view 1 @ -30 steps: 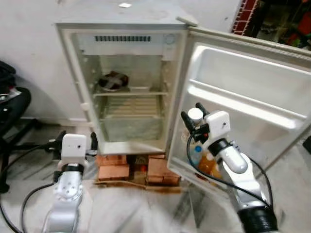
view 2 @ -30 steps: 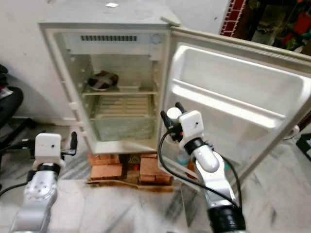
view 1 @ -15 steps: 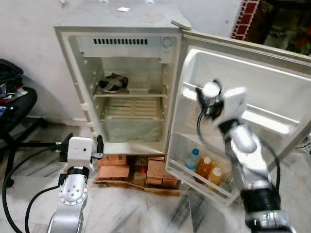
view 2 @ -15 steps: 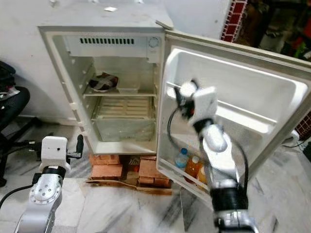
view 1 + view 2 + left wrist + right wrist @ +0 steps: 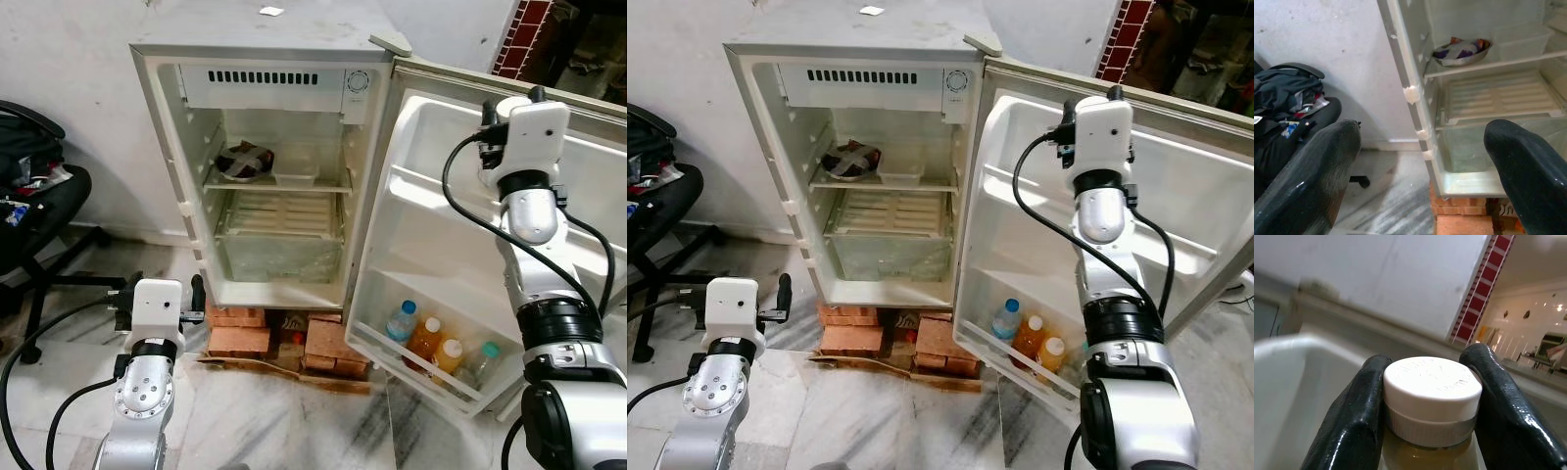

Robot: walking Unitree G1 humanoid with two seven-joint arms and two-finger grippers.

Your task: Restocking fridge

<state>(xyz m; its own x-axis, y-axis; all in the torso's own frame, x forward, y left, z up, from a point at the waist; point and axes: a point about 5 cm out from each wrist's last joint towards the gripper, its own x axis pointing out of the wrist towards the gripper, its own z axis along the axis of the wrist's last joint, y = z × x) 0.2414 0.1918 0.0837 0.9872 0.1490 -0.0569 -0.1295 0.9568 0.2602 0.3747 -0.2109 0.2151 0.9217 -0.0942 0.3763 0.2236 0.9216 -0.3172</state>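
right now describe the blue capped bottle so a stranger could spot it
Start at the open white fridge door and drop to its bottom shelf, where four bottles stand. The clear plastic bottle with the blue cap stands nearest the hinge; beside it are two orange-filled bottles with white caps.

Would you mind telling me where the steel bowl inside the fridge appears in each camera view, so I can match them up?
Left eye view: steel bowl at the left end of the upper shelf.
Right eye view: bowl at the same left end of that shelf.
Left wrist view: bowl on that shelf, deep in the cabinet.
Right wrist view: faces a white-capped bottle instead.
Shared landmark: the clear tray beside the bowl.
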